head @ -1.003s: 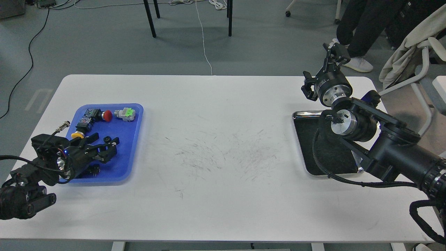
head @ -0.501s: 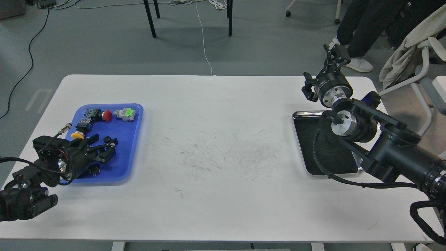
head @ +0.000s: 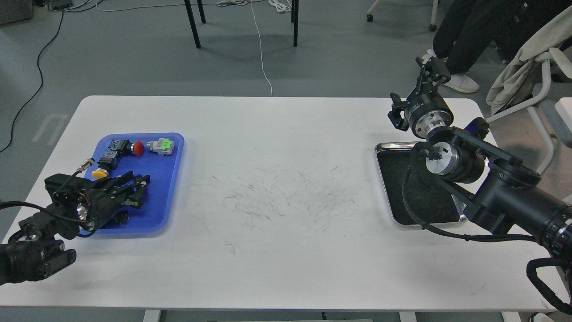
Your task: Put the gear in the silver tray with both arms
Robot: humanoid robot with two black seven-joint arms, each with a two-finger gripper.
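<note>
The white desk (head: 277, 179) carried the silver tray (head: 393, 188) near its right edge and a blue tray (head: 161, 188) near its left. The left gripper (head: 134, 190), fingers partly closed, hung over the blue tray; whether it held the gear could not be told. The right gripper (head: 413, 96) stood spread apart above the desk's far right corner

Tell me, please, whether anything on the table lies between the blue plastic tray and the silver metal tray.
Nothing visible does. The white table between the blue plastic tray and the shiny silver metal tray shows only dark scuff marks. The right arm's black gripper hangs beyond that tray's far edge, and its arm crosses over the tray's right side.
</note>
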